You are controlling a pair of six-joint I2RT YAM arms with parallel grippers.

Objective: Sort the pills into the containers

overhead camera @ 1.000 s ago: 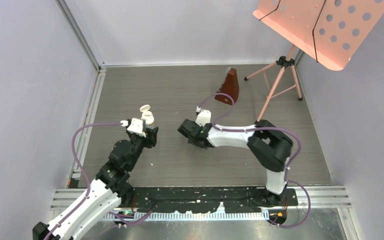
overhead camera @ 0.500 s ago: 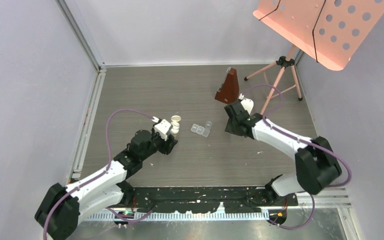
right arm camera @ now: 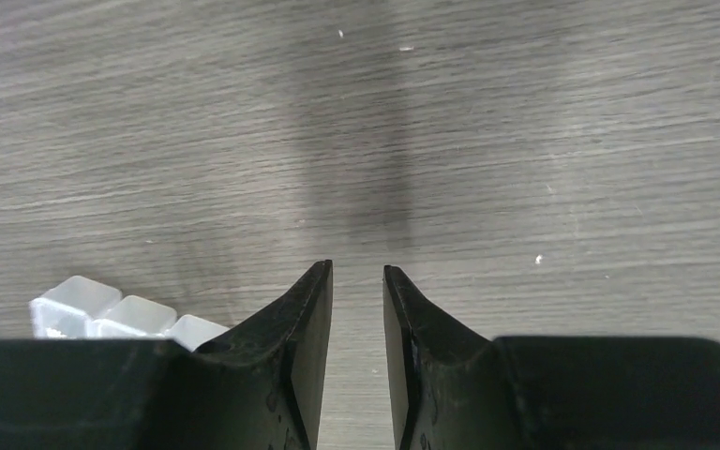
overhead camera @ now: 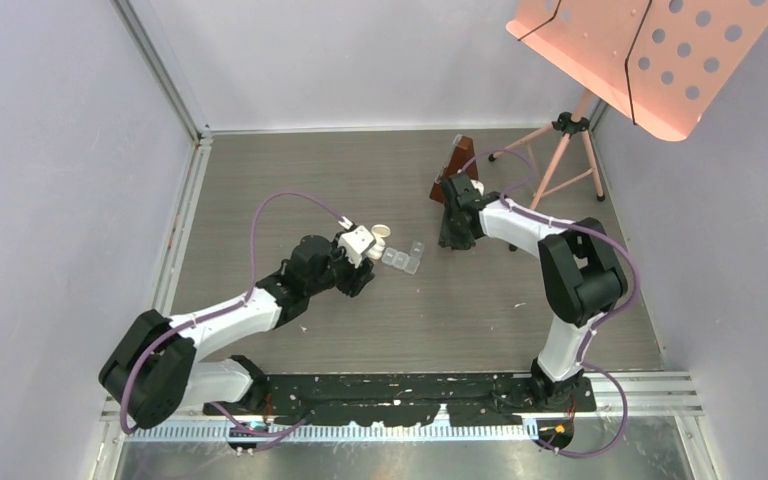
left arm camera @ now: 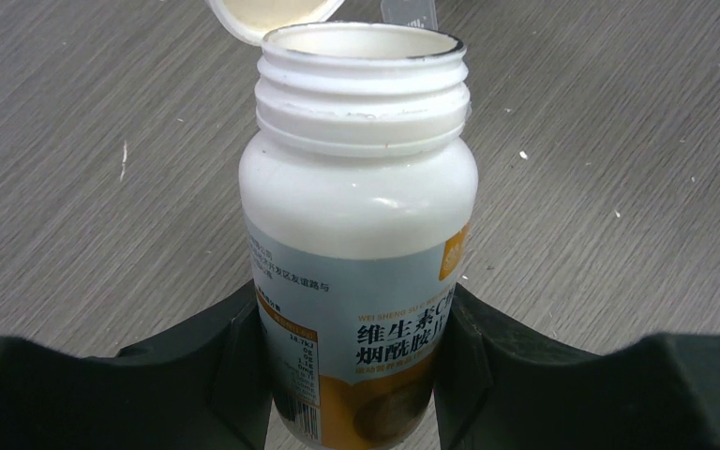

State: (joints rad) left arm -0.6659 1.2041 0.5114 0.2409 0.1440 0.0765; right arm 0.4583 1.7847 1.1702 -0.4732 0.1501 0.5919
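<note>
- Grips the white pill bottle [left arm camera: 361, 216] in the left gripper [left arm camera: 356, 314], black fingers [left arm camera: 225, 366] pressed against both sides of the orange label.
- Shows the bottle's mouth uncapped, with the flip cap [left arm camera: 272, 14] hinged back at the far rim; too little of the inside is in view to tell any pills.
- Places the bottle, seen from above, tilted out of the gripper just left of the containers [overhead camera: 402, 258]; cannot tell whether touching them.
- Leaves the right gripper [right arm camera: 356, 281] with jaws only narrowly apart and nothing between them, just bare grey table [right arm camera: 525, 141] showing through the gap.
- Puts the containers [right arm camera: 117, 314], a clear strip of square compartments, low and left of the right fingers in the wrist view: beside them, not between them.
- Sets the right gripper, from above, a little right of the containers and pointing down at the table.
- Finds a brown metronome [overhead camera: 460, 165] just behind the right wrist.
- Finds a pink music stand [overhead camera: 650, 60] at the far right corner.
</note>
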